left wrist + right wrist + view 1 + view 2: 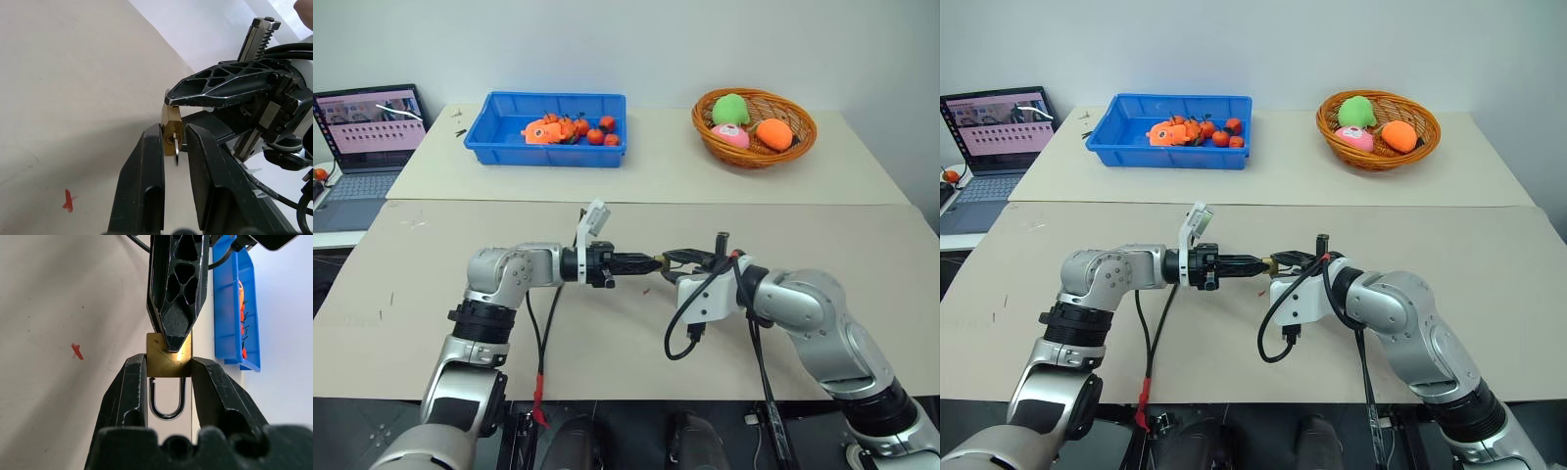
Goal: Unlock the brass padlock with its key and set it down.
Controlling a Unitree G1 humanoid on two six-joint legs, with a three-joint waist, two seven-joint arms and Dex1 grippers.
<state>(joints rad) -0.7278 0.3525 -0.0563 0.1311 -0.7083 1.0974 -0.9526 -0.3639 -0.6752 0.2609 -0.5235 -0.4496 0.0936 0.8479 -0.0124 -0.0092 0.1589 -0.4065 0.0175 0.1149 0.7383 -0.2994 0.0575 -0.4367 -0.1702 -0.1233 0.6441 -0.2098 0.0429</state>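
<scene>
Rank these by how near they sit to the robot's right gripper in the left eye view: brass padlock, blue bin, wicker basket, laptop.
1. brass padlock, clamped in the right gripper.
2. wicker basket, far side, to the right.
3. blue bin, far side, to the left.
4. laptop, at the far left edge.

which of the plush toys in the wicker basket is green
The green plush toy at the back left of the wicker basket. The pink one lies in front of it, and the orange one sits to the right.

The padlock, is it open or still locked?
Looks open. The padlock, pinched in the right gripper, has only one shackle leg in its body. The key is in the keyhole, between the left gripper's open fingers.
</scene>
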